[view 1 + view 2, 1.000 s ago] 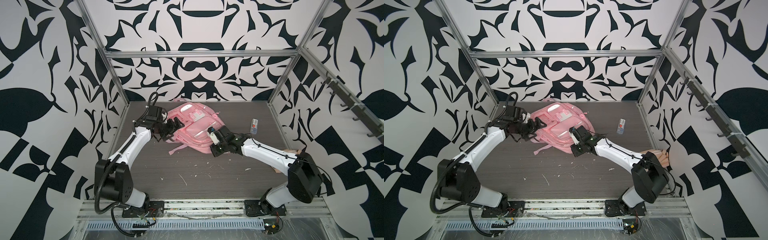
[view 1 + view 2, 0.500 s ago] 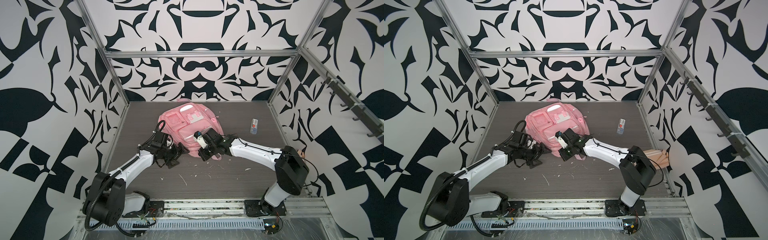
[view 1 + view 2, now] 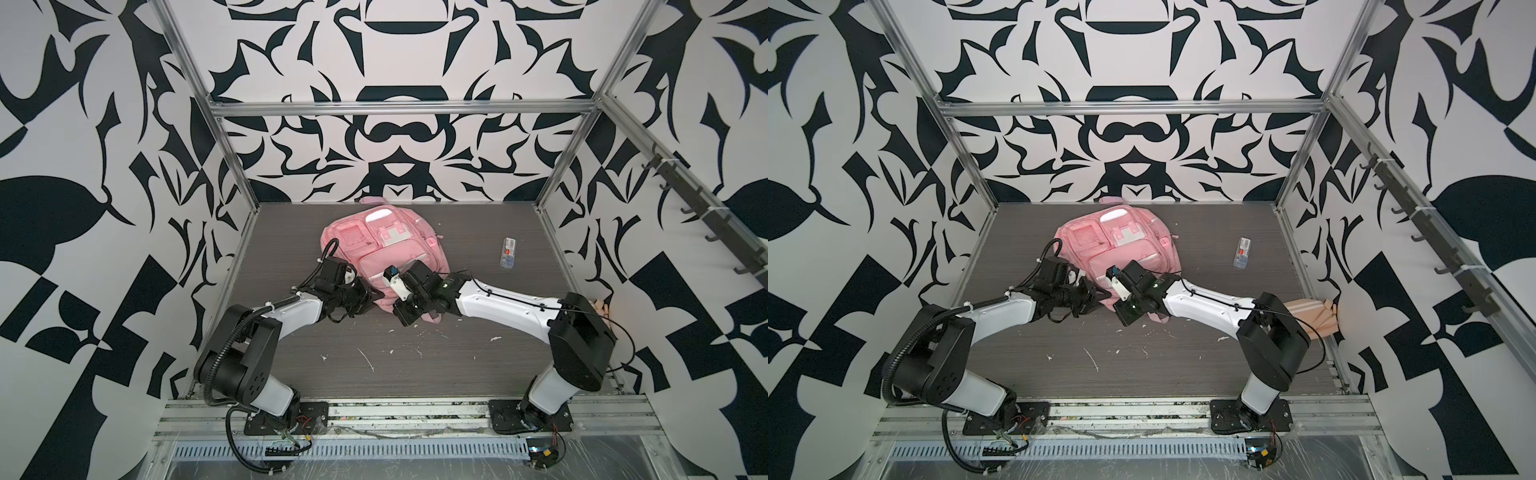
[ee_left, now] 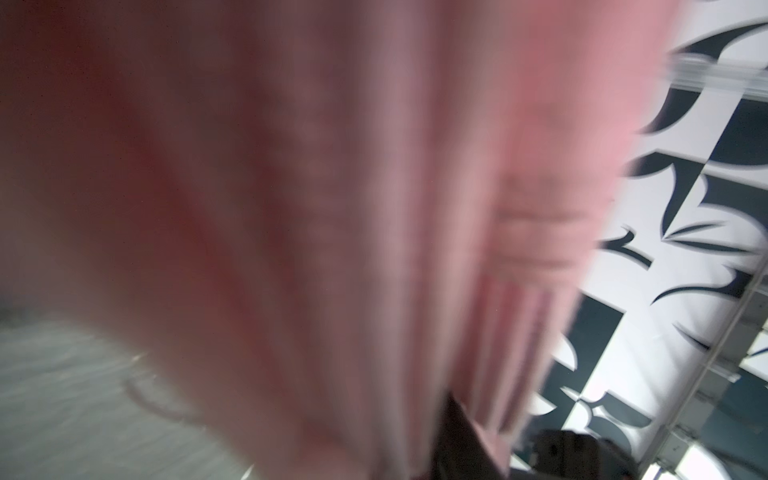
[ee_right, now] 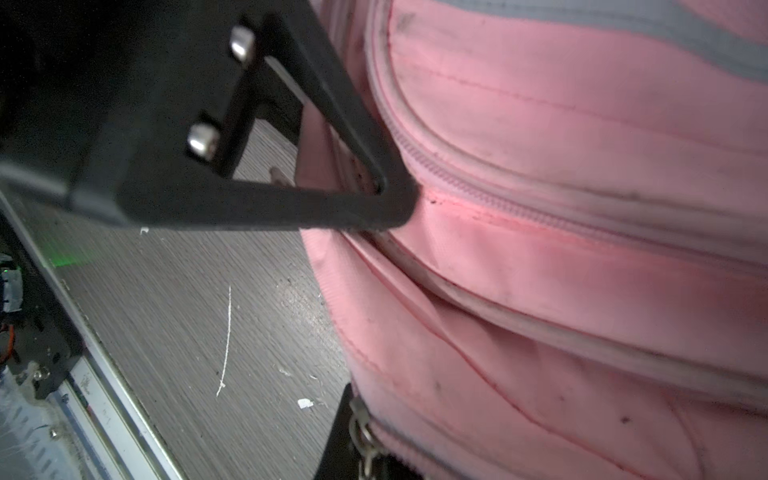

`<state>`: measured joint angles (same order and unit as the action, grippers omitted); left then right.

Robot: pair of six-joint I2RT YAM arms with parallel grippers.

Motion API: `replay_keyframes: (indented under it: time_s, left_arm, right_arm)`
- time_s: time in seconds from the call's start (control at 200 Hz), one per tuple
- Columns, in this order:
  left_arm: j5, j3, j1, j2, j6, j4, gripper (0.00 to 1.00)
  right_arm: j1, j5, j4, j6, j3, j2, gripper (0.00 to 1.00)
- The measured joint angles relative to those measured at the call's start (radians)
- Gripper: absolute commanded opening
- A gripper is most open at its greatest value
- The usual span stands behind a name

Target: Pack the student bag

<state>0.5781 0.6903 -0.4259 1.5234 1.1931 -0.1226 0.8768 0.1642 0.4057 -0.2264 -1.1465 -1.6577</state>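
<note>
The pink student bag (image 3: pixel 386 245) (image 3: pixel 1125 245) lies flat, front pockets up, toward the back of the table. My left gripper (image 3: pixel 368 297) (image 3: pixel 1096 297) is at the bag's near left corner. In the right wrist view its black fingers (image 5: pixel 374 195) pinch pink fabric by a zip seam. Blurred pink cloth (image 4: pixel 291 208) fills the left wrist view. My right gripper (image 3: pixel 397 308) (image 3: pixel 1121 309) sits at the bag's near edge, shut (image 5: pixel 357 457) on a metal zip pull (image 5: pixel 361 432) of the bag (image 5: pixel 582 291).
A small clear packet with a red label (image 3: pixel 508 251) (image 3: pixel 1244 252) lies to the right of the bag. A beige-peach pouch (image 3: pixel 1308 316) rests against the right wall behind the right arm. White scraps (image 3: pixel 368 359) dot the near table. Hooks line the right wall.
My left gripper came from the bag's far left side to its near left corner and closed on the fabric. The right gripper, still shut, moved left, and the bag has flattened and turned.
</note>
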Motion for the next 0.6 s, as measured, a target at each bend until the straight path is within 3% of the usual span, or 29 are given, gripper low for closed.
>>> replay_keyframes:
  time_s: [0.32, 0.6]
  left_arm:
    - [0.023, 0.041, 0.051, 0.005, -0.048, 0.094, 0.00]
    - [0.043, 0.115, 0.060, 0.005, -0.130, 0.207, 0.00]
  right_arm:
    - [0.001, -0.110, 0.050, 0.039, 0.026, 0.034, 0.00]
    - [-0.061, -0.146, 0.131, 0.117, 0.058, 0.118, 0.00]
